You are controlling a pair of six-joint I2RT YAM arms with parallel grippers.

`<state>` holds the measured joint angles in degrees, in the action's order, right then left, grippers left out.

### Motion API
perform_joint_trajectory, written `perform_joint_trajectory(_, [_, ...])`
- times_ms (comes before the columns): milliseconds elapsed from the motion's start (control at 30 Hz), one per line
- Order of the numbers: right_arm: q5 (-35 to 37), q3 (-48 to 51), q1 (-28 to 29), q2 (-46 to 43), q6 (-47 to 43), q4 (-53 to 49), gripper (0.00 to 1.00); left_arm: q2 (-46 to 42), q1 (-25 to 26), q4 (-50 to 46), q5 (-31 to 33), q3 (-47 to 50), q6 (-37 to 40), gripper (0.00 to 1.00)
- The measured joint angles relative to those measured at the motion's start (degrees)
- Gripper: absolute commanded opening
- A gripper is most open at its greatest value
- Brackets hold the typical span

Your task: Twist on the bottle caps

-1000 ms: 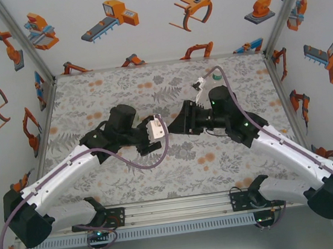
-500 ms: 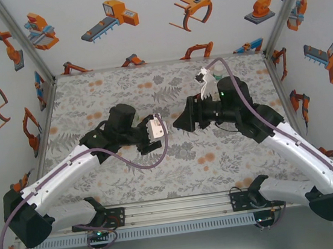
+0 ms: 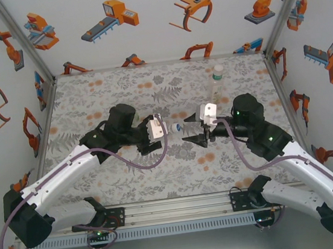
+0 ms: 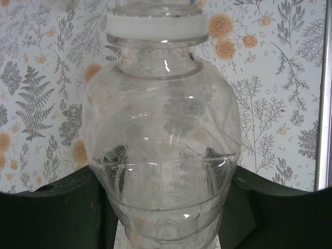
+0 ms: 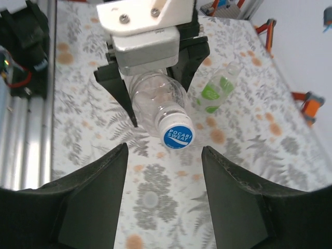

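Note:
My left gripper (image 3: 163, 129) holds a clear bottle (image 3: 171, 128) level above the table, neck pointing right. It is shut on the bottle's body (image 4: 161, 155), with a black finger (image 4: 46, 212) on each side. A blue cap (image 5: 178, 136) with white lettering sits on the neck. My right gripper (image 3: 191, 135) faces that cap from the right, open, with its fingers (image 5: 88, 197) short of the cap and nothing between them. A clear bottle with a green cap (image 3: 217, 82) stands at the back right; another clear bottle is seen beyond the held bottle (image 5: 216, 91).
The table (image 3: 119, 88) has a floral cloth. An aluminium rail (image 3: 177, 208) runs along the near edge between the arm bases. White walls with orange robot pictures close in the back and both sides.
The right arm has drawn back to the right and turned its wrist, uncovering the green-capped bottle. Its open jaws now face the blue cap. The left arm and its bottle have stayed put.

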<state>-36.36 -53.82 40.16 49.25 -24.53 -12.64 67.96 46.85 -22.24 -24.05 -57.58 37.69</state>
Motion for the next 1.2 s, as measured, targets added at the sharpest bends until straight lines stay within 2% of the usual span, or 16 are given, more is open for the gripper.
perform_joint_trajectory(133, [-0.5,-0.1,0.0,2.4,-6.6,-0.4,0.56,0.0,0.0,0.0,-1.1,0.0,0.0,0.0])
perform_joint_trajectory(267, [-0.9,-0.1,0.0,4.0,-9.2,-0.3,0.54,0.0,0.0,0.0,-2.2,0.0,0.0,0.0])
perform_joint_trajectory(967, [-4.4,-0.3,0.1,5.3,-9.8,2.7,0.4,0.0,0.0,0.0,-4.1,0.0,0.0,0.0])
perform_joint_trajectory(1067, [-4.8,-0.3,0.1,5.5,-9.8,2.7,0.35,0.0,0.0,0.0,-4.0,0.0,0.0,0.0])
perform_joint_trajectory(1200, [-4.8,-0.3,0.1,5.5,-9.7,2.7,0.24,0.0,0.0,-0.1,-4.0,0.0,0.0,0.0])
